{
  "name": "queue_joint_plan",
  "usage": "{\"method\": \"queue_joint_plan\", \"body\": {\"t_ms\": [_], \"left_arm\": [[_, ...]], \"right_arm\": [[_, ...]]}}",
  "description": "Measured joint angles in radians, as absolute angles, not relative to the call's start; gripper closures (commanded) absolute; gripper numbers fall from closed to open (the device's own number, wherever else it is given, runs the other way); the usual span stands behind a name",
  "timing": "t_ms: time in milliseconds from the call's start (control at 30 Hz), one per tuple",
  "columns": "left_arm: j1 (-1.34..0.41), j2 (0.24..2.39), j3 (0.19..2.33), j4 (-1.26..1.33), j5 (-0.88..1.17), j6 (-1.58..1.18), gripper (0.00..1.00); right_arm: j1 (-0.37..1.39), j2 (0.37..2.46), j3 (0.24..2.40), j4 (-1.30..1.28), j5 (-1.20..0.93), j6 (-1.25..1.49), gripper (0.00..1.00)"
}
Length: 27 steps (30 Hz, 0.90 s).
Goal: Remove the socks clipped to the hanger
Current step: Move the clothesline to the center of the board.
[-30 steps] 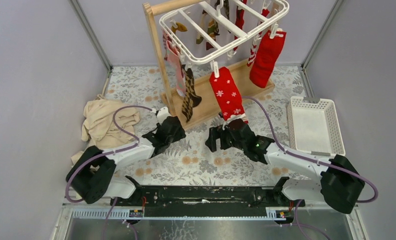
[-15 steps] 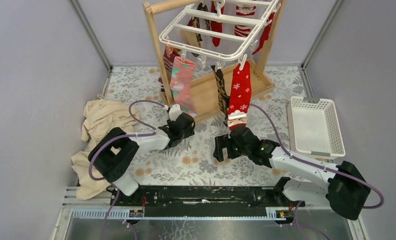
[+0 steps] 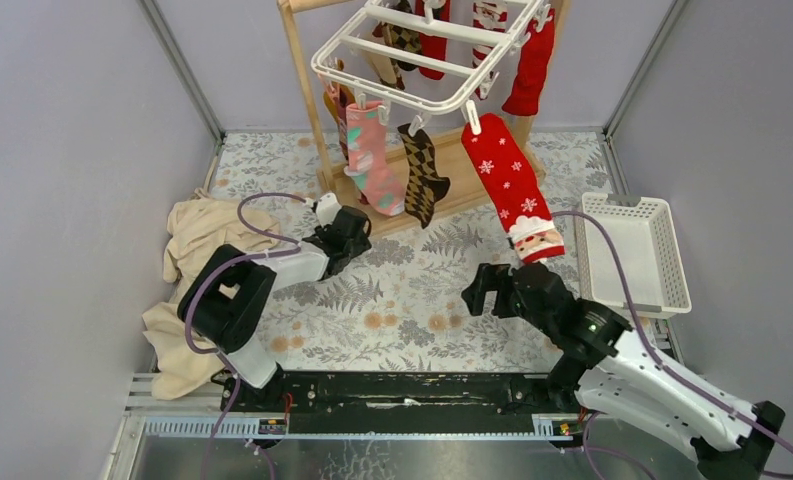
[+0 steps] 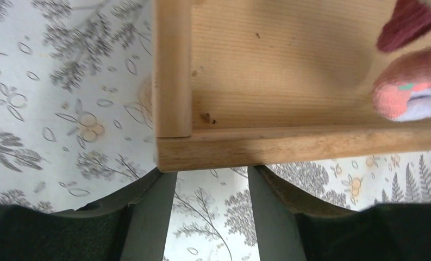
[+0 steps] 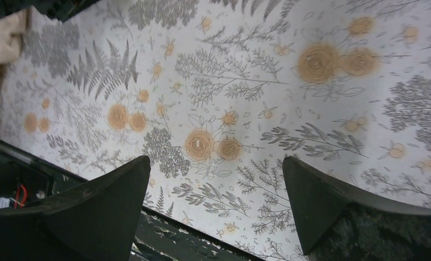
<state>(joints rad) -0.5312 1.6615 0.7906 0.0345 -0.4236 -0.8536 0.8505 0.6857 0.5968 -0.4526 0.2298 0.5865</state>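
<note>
Where the floral tabletop (image 3: 412, 300) spreads beneath both my arms, the wooden rack (image 4: 267, 81) stands beyond my left fingers (image 3: 352, 226), its base corner just past their tips. High above and ahead of both pairs hangs the hanger (image 3: 412, 60), with the socks (image 3: 512, 190) clipped along its edge. A red snowflake one dangles nearest my right fingers (image 3: 482, 290); the argyle and pink ones are nearer my left. My left fingers stand apart, holding nothing. My right fingers are spread wide over the tabletop — nothing between them either.
</note>
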Motion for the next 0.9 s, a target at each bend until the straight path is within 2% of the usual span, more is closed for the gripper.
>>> {"method": "queue_joint_plan", "body": {"t_ms": [300,600,900], "left_arm": [[-0.386,1.706,0.872,0.002,-0.360,-0.810,0.42],[-0.323,1.839,1.046,-0.036,-0.326,-0.764,0.42],[-0.214,1.869,1.082,-0.038,-0.259,-0.748,0.40]], "right_arm": [[0.850,0.521,0.675,-0.648,0.500,0.705,0.00],[0.850,0.590,0.738,-0.735,0.682,0.775,0.00],[0.811,0.748,0.841,-0.745,0.801,0.764,0.00]]}}
